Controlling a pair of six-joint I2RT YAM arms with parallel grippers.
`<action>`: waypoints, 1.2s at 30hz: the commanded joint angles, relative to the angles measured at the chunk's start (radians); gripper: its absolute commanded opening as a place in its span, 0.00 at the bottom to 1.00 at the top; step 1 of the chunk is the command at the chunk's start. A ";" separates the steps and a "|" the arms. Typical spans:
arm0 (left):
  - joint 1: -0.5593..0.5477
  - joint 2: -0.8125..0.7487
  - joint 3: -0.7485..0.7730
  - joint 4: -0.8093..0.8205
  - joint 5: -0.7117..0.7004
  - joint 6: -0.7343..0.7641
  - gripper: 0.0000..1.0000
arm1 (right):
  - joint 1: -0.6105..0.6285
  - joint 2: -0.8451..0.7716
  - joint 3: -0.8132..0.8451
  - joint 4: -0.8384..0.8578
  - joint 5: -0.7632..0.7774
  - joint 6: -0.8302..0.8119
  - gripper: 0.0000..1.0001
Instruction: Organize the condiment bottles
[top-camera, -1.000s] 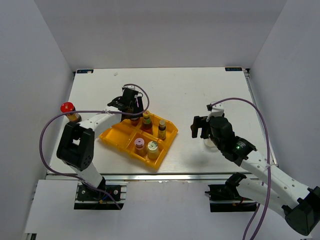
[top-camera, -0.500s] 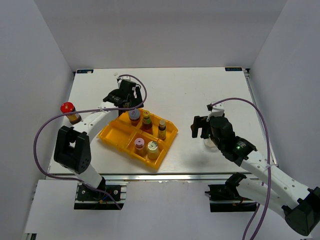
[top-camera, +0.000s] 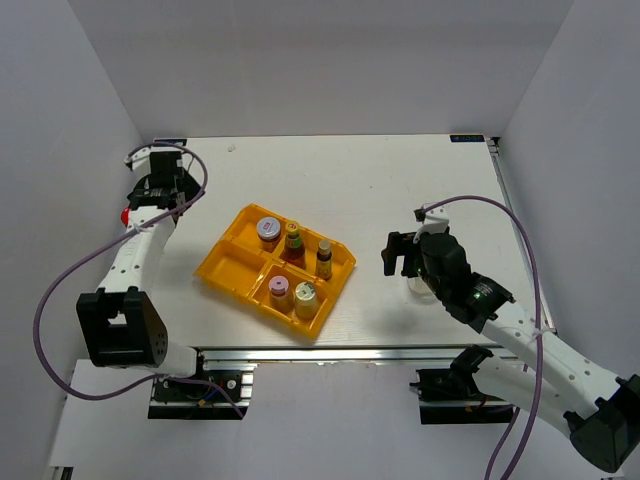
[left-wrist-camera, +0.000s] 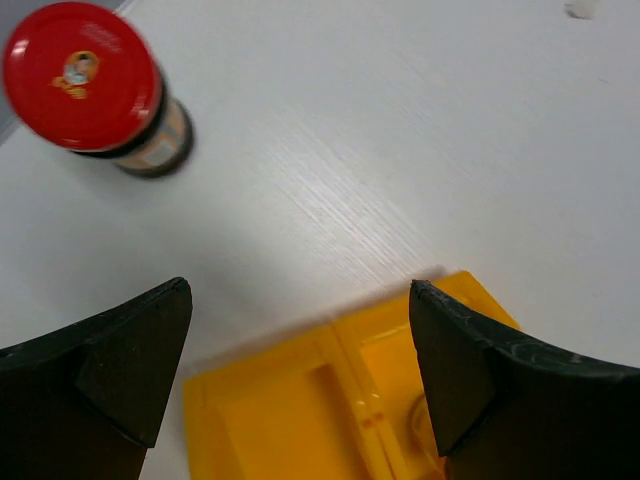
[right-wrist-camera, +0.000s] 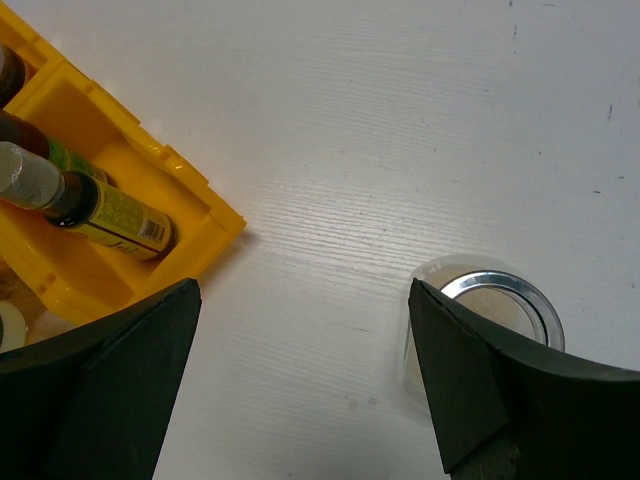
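Observation:
The yellow tray holds several condiment bottles: a silver-purple-capped jar, a grey-beige-capped bottle, a yellow-capped bottle, a pink-capped jar and a pale-green-capped jar. A red-capped bottle stands alone at the table's left edge, also in the left wrist view. My left gripper is open and empty above it. A clear glass jar stands on the table, by the right finger of my open, empty right gripper.
The tray's near-left compartment is empty. The tray's right corner with a labelled bottle lies left of the right gripper. Grey walls enclose the table on three sides.
My left gripper has left the tray and swung to the far left, above the red-capped bottle. The silver-purple-capped jar now stands uncovered in the tray. The right arm has not moved.

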 joint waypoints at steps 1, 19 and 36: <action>0.086 -0.017 -0.046 -0.030 -0.010 -0.020 0.98 | -0.008 0.007 -0.009 0.035 -0.007 -0.008 0.89; 0.407 0.147 0.026 0.082 0.122 0.012 0.98 | -0.013 0.122 0.070 0.041 -0.006 -0.008 0.89; 0.418 0.237 0.104 0.138 0.148 0.069 0.98 | -0.013 0.141 0.090 0.044 -0.021 -0.011 0.89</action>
